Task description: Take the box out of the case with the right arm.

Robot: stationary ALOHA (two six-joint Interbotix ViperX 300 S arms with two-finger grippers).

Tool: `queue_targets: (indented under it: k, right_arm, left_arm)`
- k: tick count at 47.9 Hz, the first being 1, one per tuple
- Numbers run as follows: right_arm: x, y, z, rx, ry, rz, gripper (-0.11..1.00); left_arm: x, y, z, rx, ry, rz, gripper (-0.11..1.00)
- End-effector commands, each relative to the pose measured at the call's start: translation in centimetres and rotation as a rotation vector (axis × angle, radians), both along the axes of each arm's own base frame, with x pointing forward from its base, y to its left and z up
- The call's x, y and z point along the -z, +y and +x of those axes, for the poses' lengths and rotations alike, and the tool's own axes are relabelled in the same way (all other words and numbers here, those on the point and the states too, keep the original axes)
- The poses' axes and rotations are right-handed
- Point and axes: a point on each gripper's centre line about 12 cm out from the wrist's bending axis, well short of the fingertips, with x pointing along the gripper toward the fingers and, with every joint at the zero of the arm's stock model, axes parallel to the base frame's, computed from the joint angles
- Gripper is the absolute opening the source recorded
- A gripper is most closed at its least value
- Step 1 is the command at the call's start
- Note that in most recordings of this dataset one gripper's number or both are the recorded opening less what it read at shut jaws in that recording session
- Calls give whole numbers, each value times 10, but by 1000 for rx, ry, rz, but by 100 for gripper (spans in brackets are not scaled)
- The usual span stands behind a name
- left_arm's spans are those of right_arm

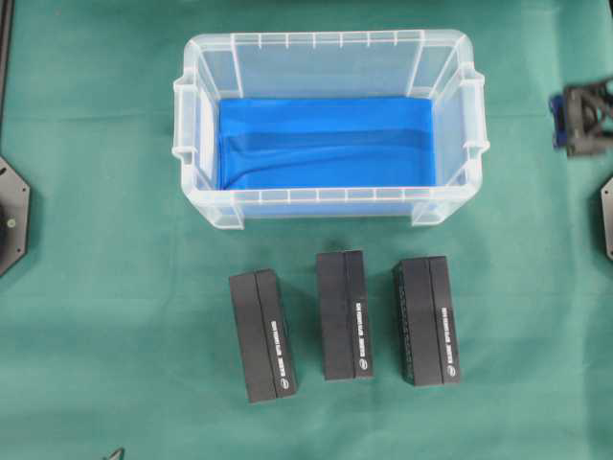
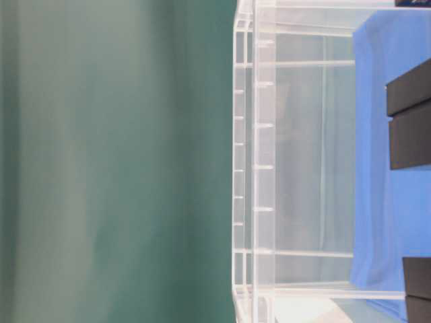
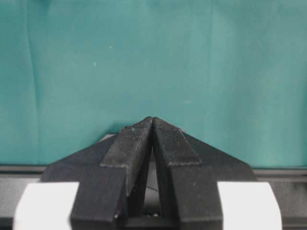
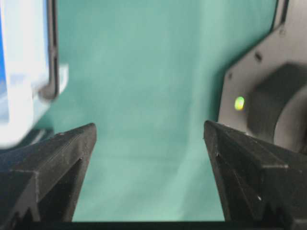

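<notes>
Three black boxes lie on the green cloth (image 1: 96,240) in a row in front of the case (image 1: 330,46), all outside it: left box (image 1: 261,335), middle box (image 1: 344,315), right box (image 1: 426,321). Each lies flat with its long axis running from the case toward the near edge of the overhead view, the small white lettering along the right part of its top face. The left box leans slightly off parallel to the other two; none touches another, and none touches the case.

Case: clear plastic, rectangular, rim handles at both short ends, long axis running left to right across the overhead view. Its blue bottom is bare in that view. The table-level view, which appears turned on its side, shows the ribbed clear wall (image 2: 262,168) with blue and dark shapes behind it.

Right gripper (image 4: 149,139): jaws spread wide, nothing between them but green cloth; it holds and touches nothing. In the overhead view it shows only partly, at the right edge (image 1: 586,117), well to the right of the case. Its wrist view catches a blurred corner of the case at left and a black base plate with a small green light (image 4: 239,102) at right.

Left gripper (image 3: 152,120): fingertips pressed together to a point, nothing held, above bare cloth.
</notes>
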Motion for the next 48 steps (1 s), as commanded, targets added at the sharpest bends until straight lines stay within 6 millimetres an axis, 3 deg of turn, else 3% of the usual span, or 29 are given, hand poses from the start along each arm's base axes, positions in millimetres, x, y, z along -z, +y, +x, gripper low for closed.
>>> queue_targets:
  k: [1,12,48]
  right_arm:
    - [-5,-15,-1,12,-27,-12,87]
    - [-5,-35,-3,13,-35,-14,87]
    - [-3,-32,-2,8,-41,7,87]
  left_arm:
    - [-6,1,1,-5,-20,0,2]
    - [-6,1,1,-5,-20,0,2]
    - [-6,1,1,-7,-20,0,2]
